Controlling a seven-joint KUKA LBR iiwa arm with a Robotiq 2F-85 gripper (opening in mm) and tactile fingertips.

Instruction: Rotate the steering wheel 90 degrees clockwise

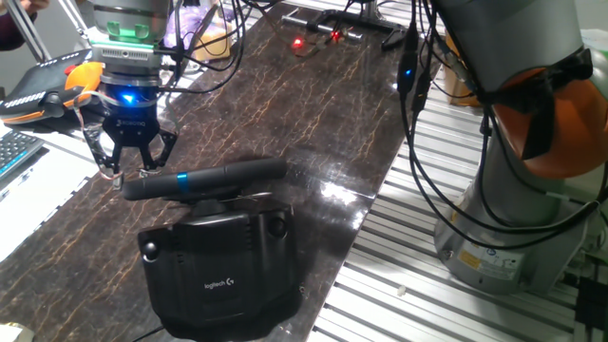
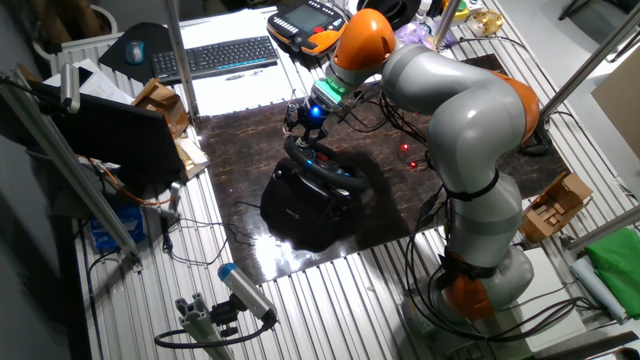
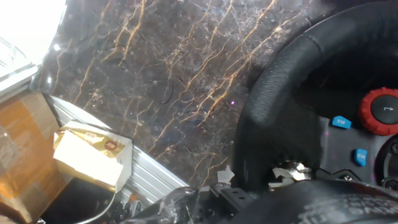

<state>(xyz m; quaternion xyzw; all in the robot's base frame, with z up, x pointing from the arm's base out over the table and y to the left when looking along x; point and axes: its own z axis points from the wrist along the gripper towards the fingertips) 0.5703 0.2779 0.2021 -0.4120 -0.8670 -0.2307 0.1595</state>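
- The steering wheel point(image 1: 204, 178) is a black round rim seen nearly edge-on in one fixed view, with a small blue stripe point(image 1: 184, 177) on the rim's upper edge.
- It is mounted on a bulky black base point(image 1: 220, 271) that sits on the dark marble-patterned tabletop point(image 1: 313, 104); the base front bears a white "logitech" wordmark with its logo point(image 1: 220, 283).
- The hand point(image 1: 129, 163) hangs at the left end of the rim, its fingers spread either side of it. Whether the fingers actually press on the rim is hard to judge from these angles, so I cannot tell if it is gripped.
- A blue light glows on the wrist point(image 1: 127, 97) above the hand, with a green-lit ring above that.
- In the hand view the rim point(image 3: 292, 81) curves across the right side, textured and matte. Inside it sit a red dial point(image 3: 380, 111) and two small blue buttons point(image 3: 341, 122) with white lettering too small to read.
- Past the tabletop edge in the hand view lies a yellowish carton point(image 3: 93, 152) with a small red mark, unreadable.
- An orange-and-black handheld controller point(image 2: 310, 22) lies beside a keyboard point(image 2: 215, 57) in the other fixed view.
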